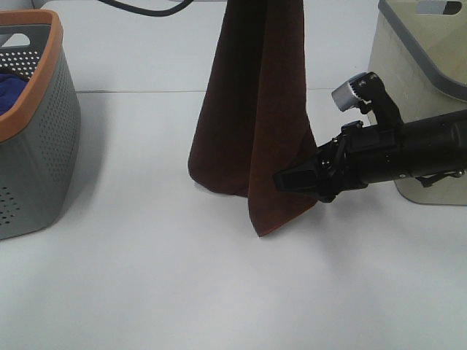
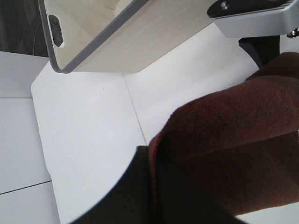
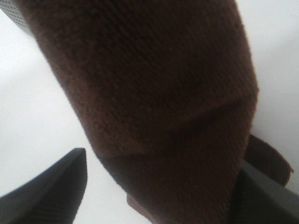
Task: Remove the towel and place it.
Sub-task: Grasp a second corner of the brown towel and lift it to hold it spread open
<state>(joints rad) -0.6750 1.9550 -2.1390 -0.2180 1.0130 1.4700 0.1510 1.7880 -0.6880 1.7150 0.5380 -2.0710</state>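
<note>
The dark brown towel (image 1: 252, 117) hangs down from above the exterior view's top edge, and its lower corner just reaches the white table. My left gripper is out of the exterior view. In the left wrist view it (image 2: 154, 186) is shut on the towel (image 2: 233, 140), with one black finger (image 2: 126, 196) showing. My right gripper (image 1: 295, 179) reaches in from the right at the towel's lower right edge. In the right wrist view it (image 3: 159, 196) is open, and the towel (image 3: 154, 93) hangs between its two spread fingers (image 3: 46, 191).
A grey perforated basket with an orange rim (image 1: 40, 138) stands at the left with a blue cloth (image 1: 11, 91) inside. A beige basket with a grey rim (image 1: 416, 73) stands at the right behind my right arm; it also shows in the left wrist view (image 2: 117, 32). A black cable (image 1: 146, 9) lies at the back.
</note>
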